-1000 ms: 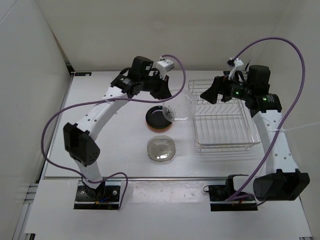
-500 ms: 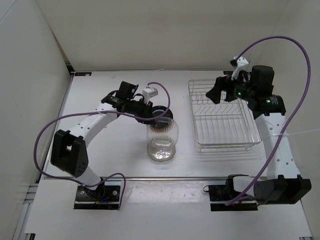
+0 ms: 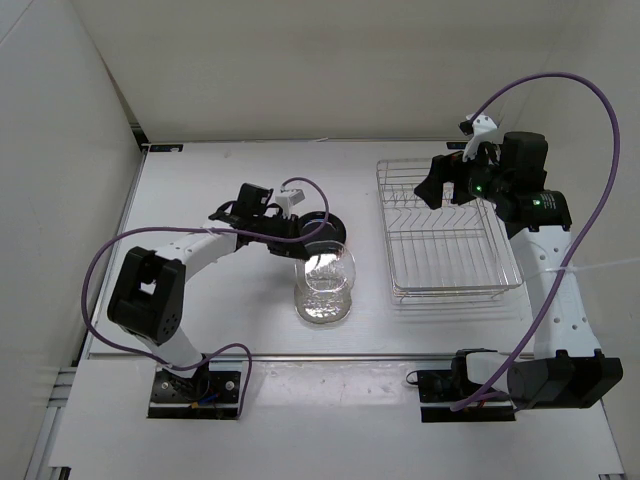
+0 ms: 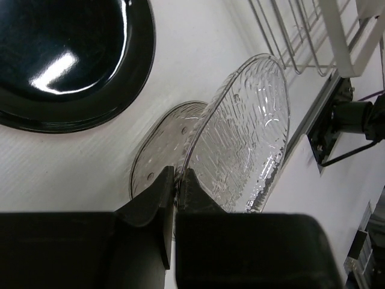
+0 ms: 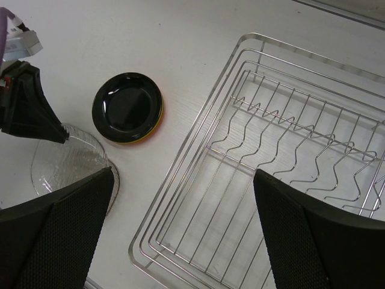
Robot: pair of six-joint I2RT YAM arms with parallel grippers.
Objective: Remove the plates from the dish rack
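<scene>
Left wrist view: the left jaws are pinched shut on the rim of a clear plate, which juts out ahead of them, tilted steeply. Just under it, past the jaw tips, a second clear plate lies flat on the bench; whether the two touch cannot be told. A black plate sits further ahead, off to one side. The right jaws are spread wide with nothing between them, and the rack below them shows no plates. The step in hand looks like stacking the last plate. The next move likely calls for levelling it over the lower one, lowering until it rests, then parting the jaws gently.
</scene>
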